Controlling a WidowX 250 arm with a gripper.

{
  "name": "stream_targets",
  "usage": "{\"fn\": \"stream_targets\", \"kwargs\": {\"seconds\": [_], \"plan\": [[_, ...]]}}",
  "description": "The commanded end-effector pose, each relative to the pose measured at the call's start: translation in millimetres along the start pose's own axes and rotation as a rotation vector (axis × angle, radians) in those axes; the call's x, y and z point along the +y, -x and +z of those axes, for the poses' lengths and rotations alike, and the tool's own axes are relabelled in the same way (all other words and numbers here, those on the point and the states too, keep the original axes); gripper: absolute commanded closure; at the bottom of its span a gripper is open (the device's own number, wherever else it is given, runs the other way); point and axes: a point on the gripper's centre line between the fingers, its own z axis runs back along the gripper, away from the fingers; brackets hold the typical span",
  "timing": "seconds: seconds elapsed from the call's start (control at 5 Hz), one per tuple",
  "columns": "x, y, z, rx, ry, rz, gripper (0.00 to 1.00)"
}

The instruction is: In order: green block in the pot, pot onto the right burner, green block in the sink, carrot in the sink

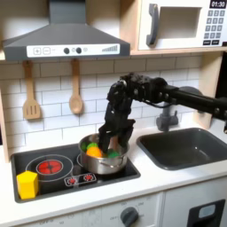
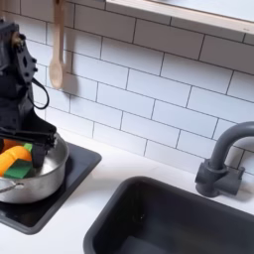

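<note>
The steel pot (image 1: 105,161) (image 2: 38,179) sits on the stove's right burner in the first exterior view. Inside it lie the orange carrot (image 1: 92,152) (image 2: 11,158) and the green block (image 1: 112,154) (image 2: 24,171), side by side. My gripper (image 1: 108,143) (image 2: 29,142) points down into the pot's mouth, just over the green block. Its fingers stand apart and the gripper is open, holding nothing. The dark grey sink (image 1: 186,147) (image 2: 174,218) lies to the right of the stove in both exterior views, with its curved faucet (image 1: 167,115) (image 2: 224,159) behind it.
A yellow block (image 1: 27,183) rests at the stove's front left corner, beside the red-glowing left burner (image 1: 50,165). Two wooden utensils (image 1: 75,89) (image 2: 62,60) hang on the tiled wall. A range hood (image 1: 62,37) and a microwave (image 1: 182,22) are overhead.
</note>
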Motion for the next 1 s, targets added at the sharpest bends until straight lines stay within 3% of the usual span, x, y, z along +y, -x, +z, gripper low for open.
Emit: {"fn": "stream_targets", "kwargs": {"seconds": [0.0, 0.8], "plan": [[-0.2, 0.1, -3.4, 0.001, 0.002, 0.004, 0.00], [0.5, -4.7, -5.6, -0.020, 0.003, 0.012, 0.00]]}}
